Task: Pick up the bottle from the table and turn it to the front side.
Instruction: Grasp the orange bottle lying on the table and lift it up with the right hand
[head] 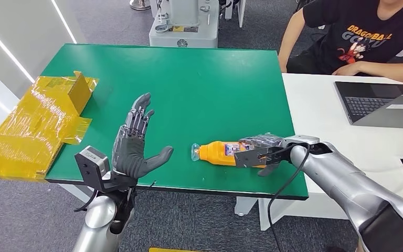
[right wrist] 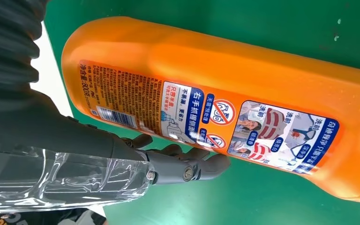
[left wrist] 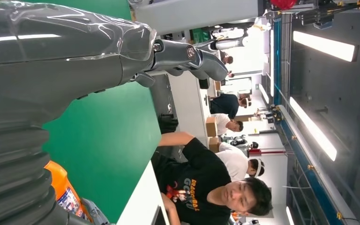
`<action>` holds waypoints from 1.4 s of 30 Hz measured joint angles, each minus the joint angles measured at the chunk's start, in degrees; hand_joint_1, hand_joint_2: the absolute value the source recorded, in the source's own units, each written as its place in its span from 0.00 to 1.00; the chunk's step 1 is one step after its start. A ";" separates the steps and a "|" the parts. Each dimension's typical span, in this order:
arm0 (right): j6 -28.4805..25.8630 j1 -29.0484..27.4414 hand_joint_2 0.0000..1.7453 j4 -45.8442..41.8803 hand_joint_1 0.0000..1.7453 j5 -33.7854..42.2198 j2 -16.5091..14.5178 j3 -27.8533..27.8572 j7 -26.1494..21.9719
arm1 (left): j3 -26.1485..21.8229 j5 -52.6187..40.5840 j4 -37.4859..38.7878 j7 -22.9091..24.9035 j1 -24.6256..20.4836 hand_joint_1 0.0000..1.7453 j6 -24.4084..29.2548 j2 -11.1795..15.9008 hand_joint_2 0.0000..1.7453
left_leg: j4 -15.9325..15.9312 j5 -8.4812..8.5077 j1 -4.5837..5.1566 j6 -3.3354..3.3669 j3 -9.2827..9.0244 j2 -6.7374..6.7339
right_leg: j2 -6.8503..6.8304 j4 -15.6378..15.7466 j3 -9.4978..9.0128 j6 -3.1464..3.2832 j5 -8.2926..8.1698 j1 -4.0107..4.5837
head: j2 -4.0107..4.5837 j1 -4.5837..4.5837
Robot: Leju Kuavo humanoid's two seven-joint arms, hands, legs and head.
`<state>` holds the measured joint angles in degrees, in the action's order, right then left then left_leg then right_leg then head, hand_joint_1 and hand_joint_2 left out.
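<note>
Right hand [head: 262, 156] is open at an orange detergent bottle [head: 219, 153] lying near the green table's [head: 189, 84] front edge.
Left hand [head: 135, 144] released, fingers spread. Smooth rigid plastic likely slippery; grip the broad labelled body.

Your head view looks down from high onto the green table [head: 189, 79]. Left wrist view, turned sideways, faces across it toward a seated person [left wrist: 206, 187]. Right wrist view sits close on the bottle [right wrist: 225, 93], shared with the head view.
</note>
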<state>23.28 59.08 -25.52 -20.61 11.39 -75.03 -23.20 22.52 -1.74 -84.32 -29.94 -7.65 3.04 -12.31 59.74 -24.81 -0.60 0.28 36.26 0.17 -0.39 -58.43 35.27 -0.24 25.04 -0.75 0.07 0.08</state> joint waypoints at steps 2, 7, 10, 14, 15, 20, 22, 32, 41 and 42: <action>-0.80 -0.43 1.00 0.05 0.00 -0.09 0.15 0.00 -0.14 | 0.01 -0.02 -0.01 0.04 0.04 0.00 -0.02 0.01 1.00 | 0.00 0.00 0.00 0.00 0.00 0.01 | -0.01 0.00 -0.01 0.00 0.00 0.00 | 0.00 0.01; -2.99 -1.90 1.00 0.07 0.00 -0.45 0.18 0.07 -0.42 | 0.00 -0.32 -0.08 0.19 0.16 0.00 -0.01 0.03 1.00 | 0.00 0.00 0.00 0.00 0.00 0.01 | -0.01 0.00 -0.02 0.00 0.00 -0.01 | 0.00 0.01; -3.60 -2.32 1.00 0.10 0.00 -0.55 0.17 0.20 -0.39 | 0.01 -0.51 -0.09 0.27 0.20 0.00 0.00 0.08 1.00 | 0.00 -0.01 0.01 0.00 -0.01 -0.01 | 0.01 0.00 -0.02 0.00 0.00 0.00 | 0.00 0.01; -4.71 -2.81 1.00 0.14 0.00 -1.02 0.18 0.54 -0.30 | 0.00 -0.67 -0.09 0.33 0.23 0.00 0.01 0.15 1.00 | 0.00 -0.01 0.01 0.00 -0.03 -0.01 | 0.01 0.00 -0.02 0.00 0.00 0.01 | 0.00 0.01; -5.53 -3.02 1.00 0.14 0.00 -1.63 0.19 0.58 0.01 | 0.00 -0.67 -0.09 0.33 0.23 0.00 0.03 0.19 1.00 | 0.00 -0.01 0.01 0.00 -0.03 -0.01 | 0.01 0.00 -0.02 0.00 0.00 0.01 | 0.00 0.01; -12.92 -5.13 1.00 0.09 0.00 -7.15 -0.01 0.65 6.30 | 0.01 -0.81 -0.09 0.40 0.25 0.00 0.29 0.39 1.00 | -0.01 0.00 0.00 0.00 -0.03 0.05 | -0.06 0.00 -0.06 -0.01 0.01 0.01 | 0.00 0.01; -15.13 -6.21 1.00 0.20 0.00 -8.55 -0.31 0.97 8.51 | 0.02 -0.91 -0.09 0.46 0.27 0.00 0.57 0.42 1.00 | -0.01 0.00 -0.01 0.00 -0.02 0.05 | -0.06 0.00 -0.07 -0.01 0.01 0.01 | 0.00 0.01; -15.39 -7.55 1.00 0.81 0.00 -11.29 -1.91 3.47 8.90 | 0.02 -1.40 -0.09 0.55 0.40 0.00 2.05 0.50 1.00 | -0.01 -0.01 0.00 0.01 -0.05 -0.03 | 0.01 0.01 -0.08 0.00 -0.01 0.01 | 0.00 0.00; -14.93 -7.50 1.00 1.43 0.00 -12.17 -2.87 4.66 7.86 | 0.02 -1.45 -0.09 0.55 0.74 0.00 2.69 0.81 1.00 | -0.01 0.00 0.00 -0.01 -0.09 -0.07 | 0.07 0.00 -0.08 0.03 -0.03 0.03 | 0.00 0.00; -14.93 -7.50 1.00 1.48 0.00 -12.18 -2.89 4.73 7.84 | 0.02 -1.45 -0.09 0.55 0.77 0.00 2.70 0.84 1.00 | -0.01 0.00 -0.01 -0.01 -0.09 -0.07 | 0.07 0.00 -0.08 0.03 -0.03 0.03 | 0.00 0.00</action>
<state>8.35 51.58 -24.05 -32.79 8.51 -70.31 -15.35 22.53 -3.19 -84.41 -29.40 -6.87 5.74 -11.47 59.73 -24.81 -0.61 0.27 36.17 0.10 -0.32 -58.43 35.19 -0.21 25.01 -0.72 0.07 0.08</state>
